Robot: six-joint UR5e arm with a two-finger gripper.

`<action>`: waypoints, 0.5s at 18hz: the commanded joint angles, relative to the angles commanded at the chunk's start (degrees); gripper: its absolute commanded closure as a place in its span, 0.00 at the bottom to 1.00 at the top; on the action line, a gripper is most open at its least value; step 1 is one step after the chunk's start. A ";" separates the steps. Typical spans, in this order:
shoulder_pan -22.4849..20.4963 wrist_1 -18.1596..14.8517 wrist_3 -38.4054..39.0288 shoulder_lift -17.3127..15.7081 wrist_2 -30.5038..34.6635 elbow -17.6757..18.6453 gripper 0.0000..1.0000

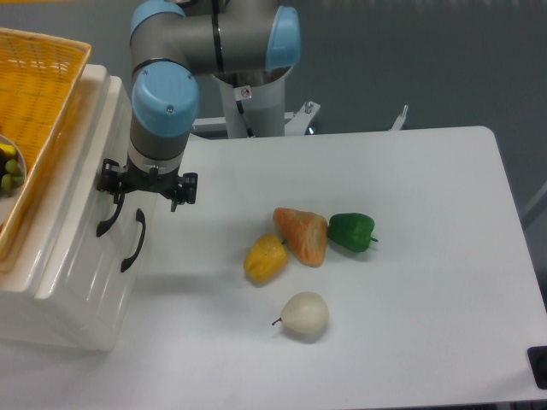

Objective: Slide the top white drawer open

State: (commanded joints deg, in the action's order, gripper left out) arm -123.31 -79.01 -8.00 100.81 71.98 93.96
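The white cabinet stands at the left edge. The top white drawer has a curved black handle, and its front looks level with the lower drawer's front. The lower drawer's like handle lies just right of it. My gripper hangs from the blue-capped wrist, points down, and sits right at the upper end of the top drawer's handle. The black gripper fingers are wide open, but I cannot tell whether they are around the handle or beside it.
An orange wicker basket sits on top of the cabinet. On the white table lie toy vegetables: a yellow pepper, an orange one, a green pepper and a white one.
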 joint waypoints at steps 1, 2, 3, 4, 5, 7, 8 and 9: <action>-0.09 0.00 0.00 -0.09 0.00 0.00 0.00; -0.18 0.00 0.00 -0.09 0.00 0.00 0.00; -0.35 0.00 -0.09 -0.09 0.00 0.00 0.00; -0.44 0.00 -0.18 -0.09 0.00 -0.09 0.00; -0.53 0.00 -0.18 -0.09 0.09 0.00 0.00; -0.88 -0.09 -0.26 -0.09 0.88 0.00 0.00; -1.14 -0.44 -0.26 -0.09 0.97 0.00 0.00; -1.40 -1.05 -0.35 -0.09 1.14 -0.09 0.00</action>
State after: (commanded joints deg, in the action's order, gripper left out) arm -124.71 -80.06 -8.35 100.72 73.12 93.87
